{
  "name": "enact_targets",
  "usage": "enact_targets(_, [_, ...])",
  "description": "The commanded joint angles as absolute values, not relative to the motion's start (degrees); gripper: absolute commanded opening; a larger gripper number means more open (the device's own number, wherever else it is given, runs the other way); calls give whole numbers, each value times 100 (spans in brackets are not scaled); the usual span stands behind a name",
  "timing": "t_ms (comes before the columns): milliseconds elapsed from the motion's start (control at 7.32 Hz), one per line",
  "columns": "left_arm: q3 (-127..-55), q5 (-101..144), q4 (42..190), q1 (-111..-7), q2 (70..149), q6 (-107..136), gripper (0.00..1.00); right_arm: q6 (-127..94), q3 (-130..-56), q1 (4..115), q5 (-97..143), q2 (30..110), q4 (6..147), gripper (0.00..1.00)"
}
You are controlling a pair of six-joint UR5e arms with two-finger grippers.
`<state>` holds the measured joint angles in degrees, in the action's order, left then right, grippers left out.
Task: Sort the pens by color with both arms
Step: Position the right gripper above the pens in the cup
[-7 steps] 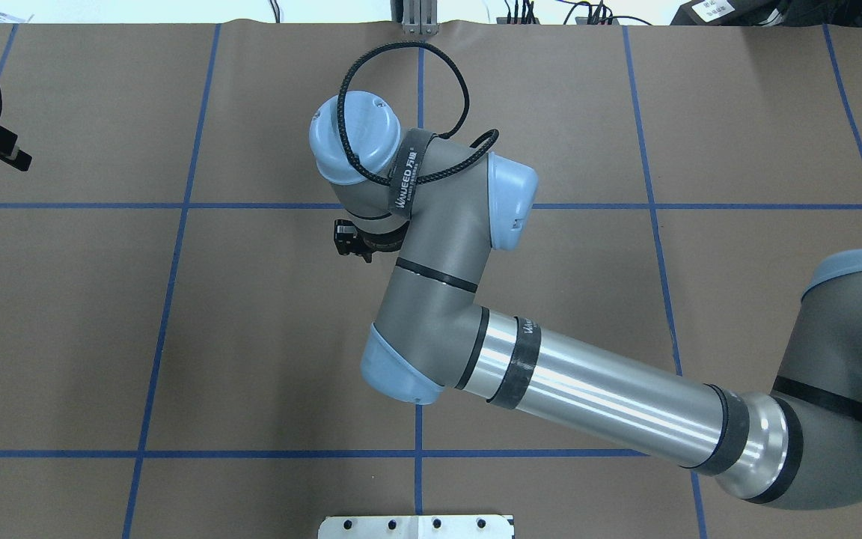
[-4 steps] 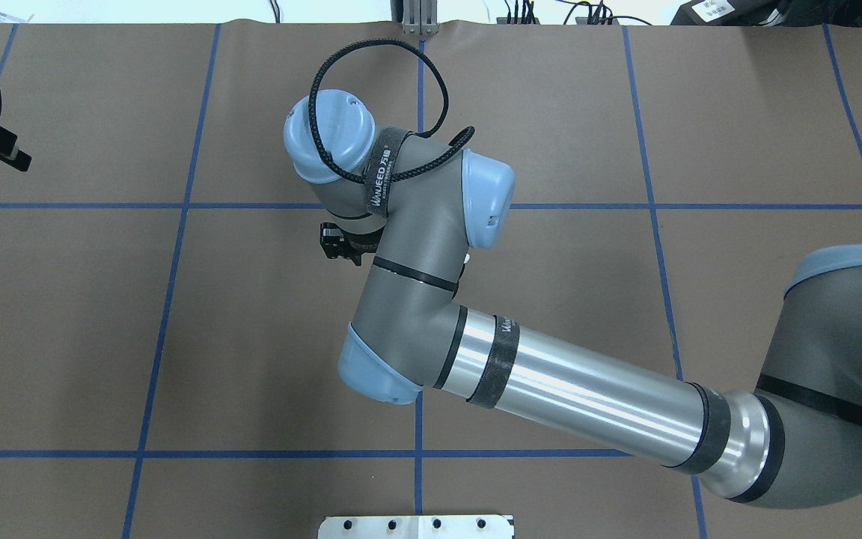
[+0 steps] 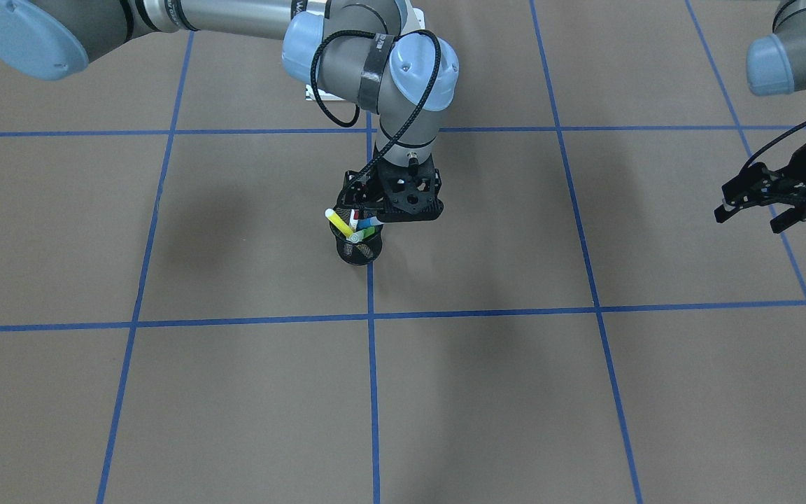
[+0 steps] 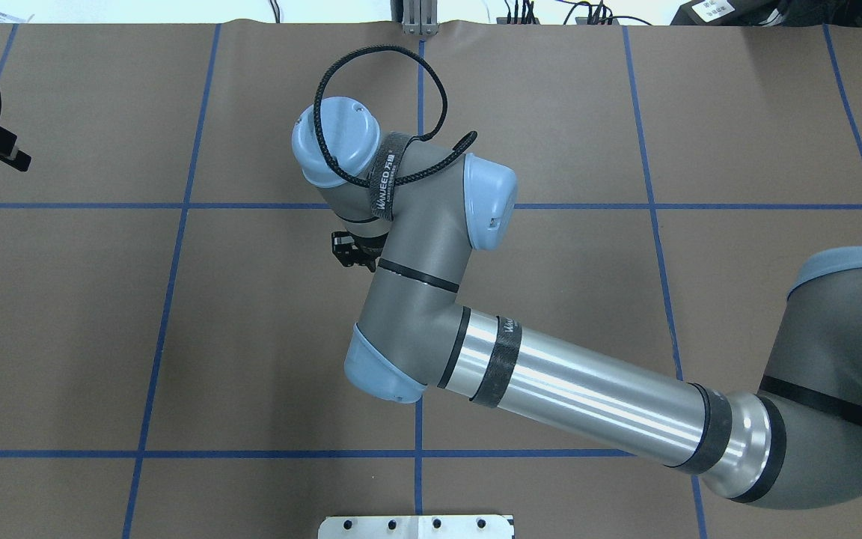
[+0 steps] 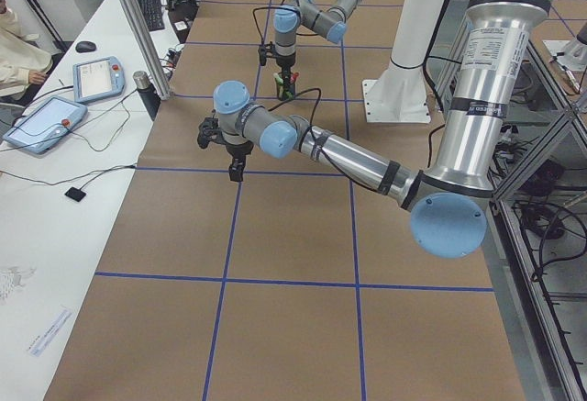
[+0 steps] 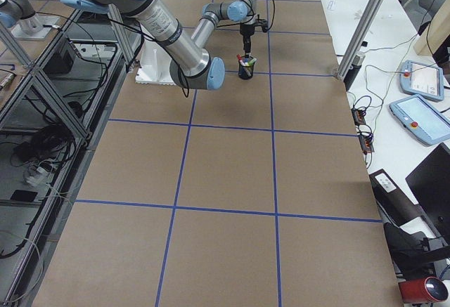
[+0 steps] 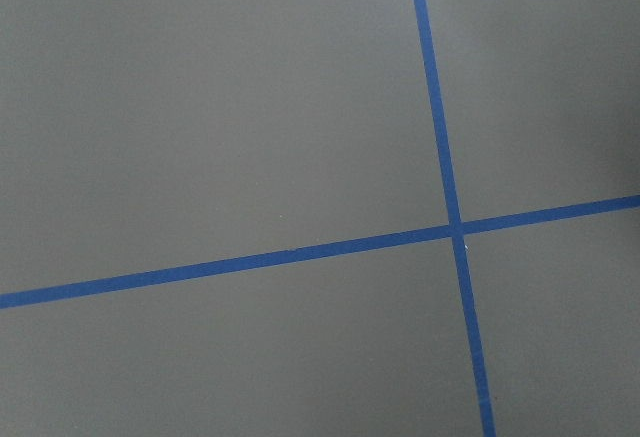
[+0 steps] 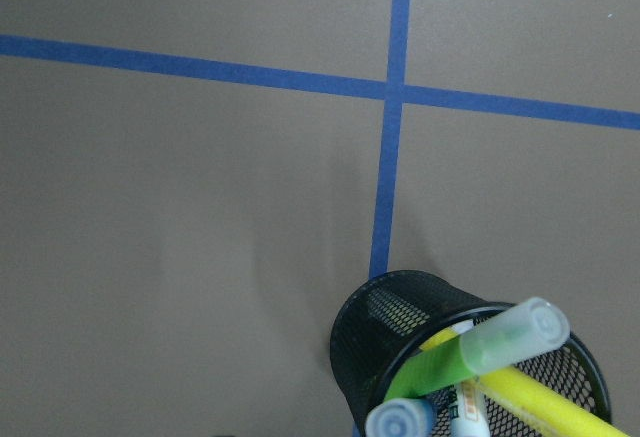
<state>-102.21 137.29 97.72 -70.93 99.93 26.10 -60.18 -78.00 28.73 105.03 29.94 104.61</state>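
Brown paper ruled with blue tape lines covers the table point(image 3: 515, 392). Locate the right gripper point(image 3: 363, 207) directly above the black mesh cup point(image 3: 357, 253), pointing down, close over the pen tips. You cannot tell from any view whether its jaws are apart or together, because the wrist and its black mount hide them. All four pens stand leaning in the cup: the yellow pen point(image 3: 338, 222), the white pen with red cap point(image 3: 355, 215), the blue pen point(image 3: 371, 222) and the light green pen point(image 3: 359, 236). The cup sits on a blue tape line. Locate the left gripper point(image 3: 753, 208) well apart, toward the table's end, above bare paper. Its fingers appear spread, with nothing between them.
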Motion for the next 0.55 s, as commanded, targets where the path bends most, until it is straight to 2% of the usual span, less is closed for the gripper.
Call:
enact_targets(0, [-10222,13729,9773,-7093,9993,2610,100,-5854,-7787,2883,10503,2971,10477,81])
enact_targets(410, [-10222,13729,9773,-7093,9993,2610,100,-5784,-7778,2892,10494,2953,10477,73])
